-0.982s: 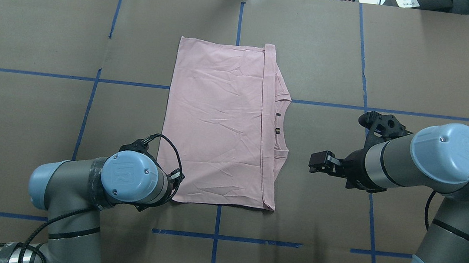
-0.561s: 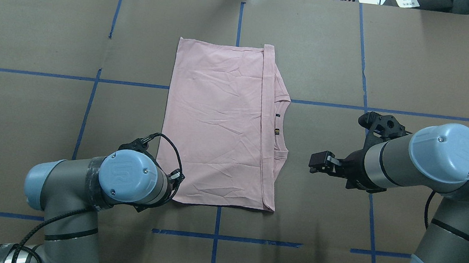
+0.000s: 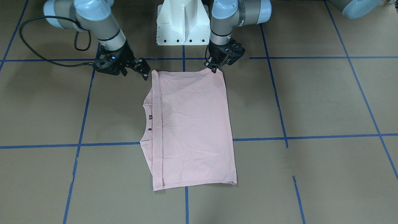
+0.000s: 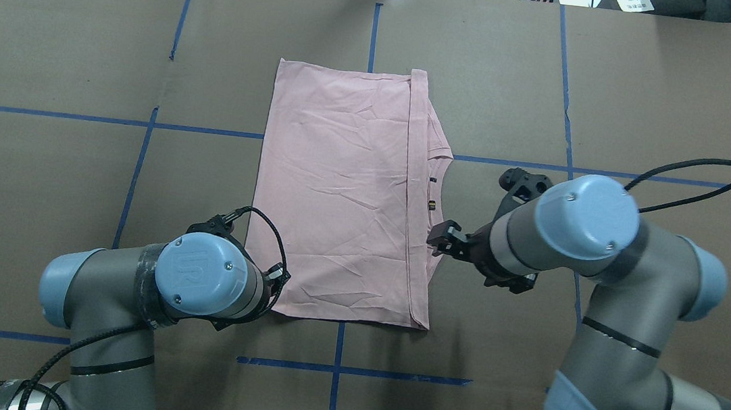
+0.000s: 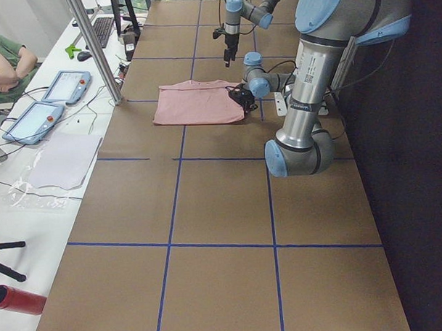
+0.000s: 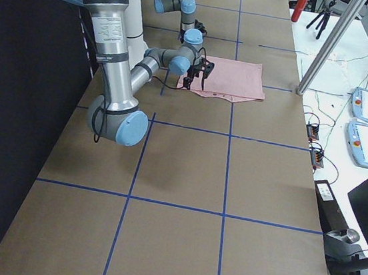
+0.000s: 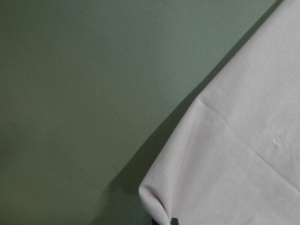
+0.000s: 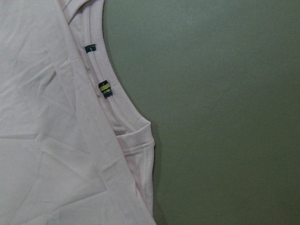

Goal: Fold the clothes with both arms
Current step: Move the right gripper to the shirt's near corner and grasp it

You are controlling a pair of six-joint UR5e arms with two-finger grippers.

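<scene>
**Left claw grips shirt corner while right claw moves in beside the collar**

The left claw (image 3: 214,67) is clamped on the near corner of the pink shirt (image 3: 192,124), which lies partly folded, plain side up, mid-worktop (image 3: 311,102). The right claw (image 4: 441,239), jaws apart, moves in just beside the shoulder by the collar (image 8: 96,65). A two-armed fold appears to be starting, and the right claw likely must drop and pinch its own edge next.
</scene>
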